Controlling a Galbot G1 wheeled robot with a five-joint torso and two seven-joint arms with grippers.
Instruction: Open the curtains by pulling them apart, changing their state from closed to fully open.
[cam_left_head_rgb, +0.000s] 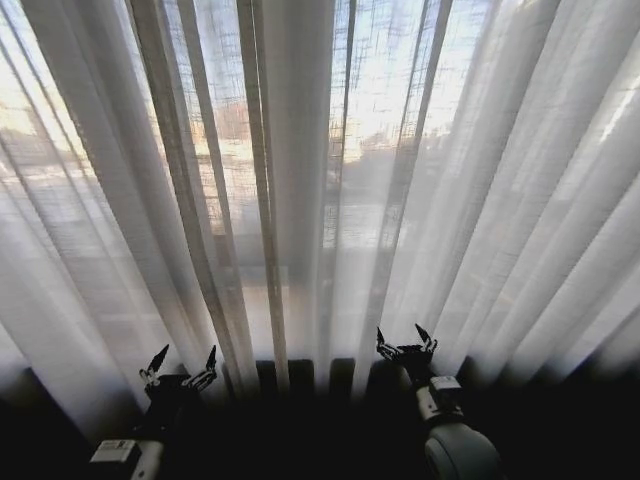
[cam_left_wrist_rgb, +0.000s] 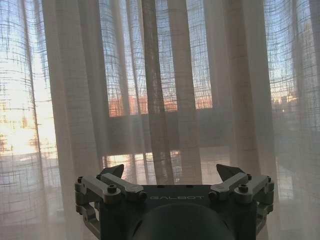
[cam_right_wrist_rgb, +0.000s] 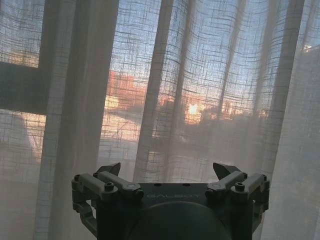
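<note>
Sheer white curtains (cam_left_head_rgb: 300, 180), drawn closed, long vertical pleats, hanging straight, backlit by window

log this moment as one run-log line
curtains: closed, hanging across window | left end effector: open, low in front of fabric, holding nothing | right end effector: open, low by fabric, holding nothing | pull: not yet begun
</note>
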